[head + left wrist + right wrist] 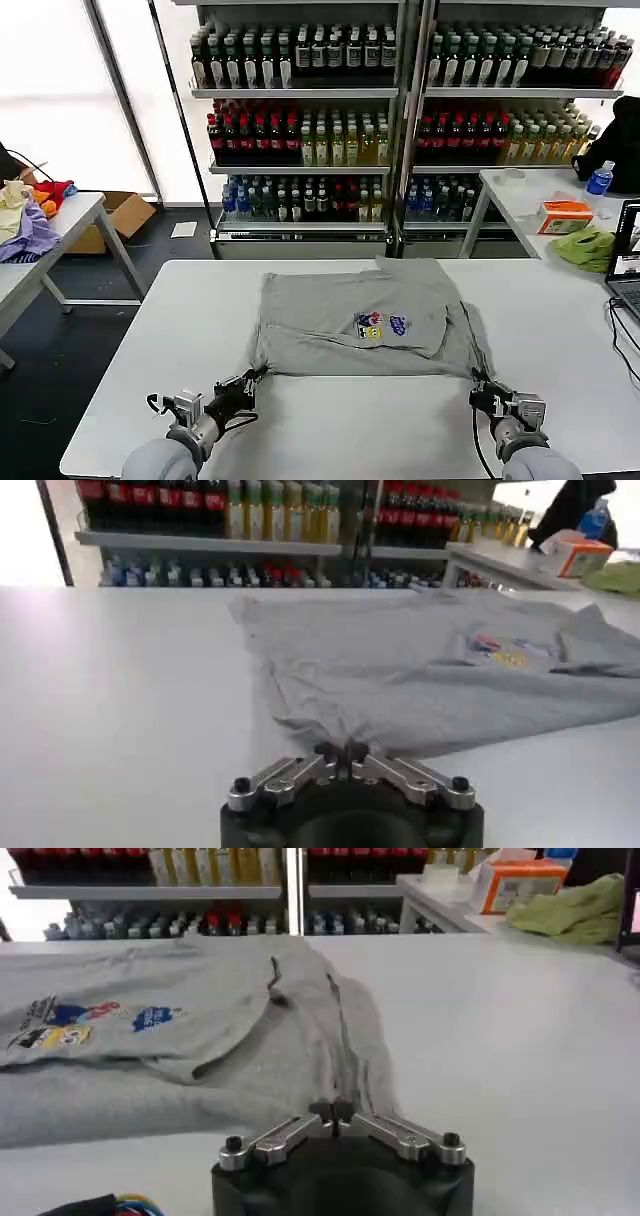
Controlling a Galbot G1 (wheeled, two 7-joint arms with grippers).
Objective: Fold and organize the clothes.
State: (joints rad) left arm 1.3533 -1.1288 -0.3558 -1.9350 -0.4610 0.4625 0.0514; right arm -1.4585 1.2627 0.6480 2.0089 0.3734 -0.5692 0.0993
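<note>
In the head view a light grey T-shirt (365, 320) lies partly folded in the middle of the white table (150, 350), its multicoloured chest print (381, 325) facing up near the centre. The left gripper (256, 376) sits at the shirt's near left corner and the right gripper (477, 381) at its near right corner, each touching the hem. Behind the table stand shelves of bottled drinks (300, 120); a lime-green cloth (585, 247) and an orange box (565, 215) lie on a side table at far right. In the left wrist view the left gripper (340, 751) has its fingertips pressed together on the near edge of the T-shirt (420, 670), pinching the fabric against the table (120, 700). In the right wrist view the right gripper (335, 1112) is likewise clamped on the hem of the T-shirt (200, 1038), where the cloth bunches into ridges running away from the fingertips; the chest print (75, 1020) lies farther off.
</note>
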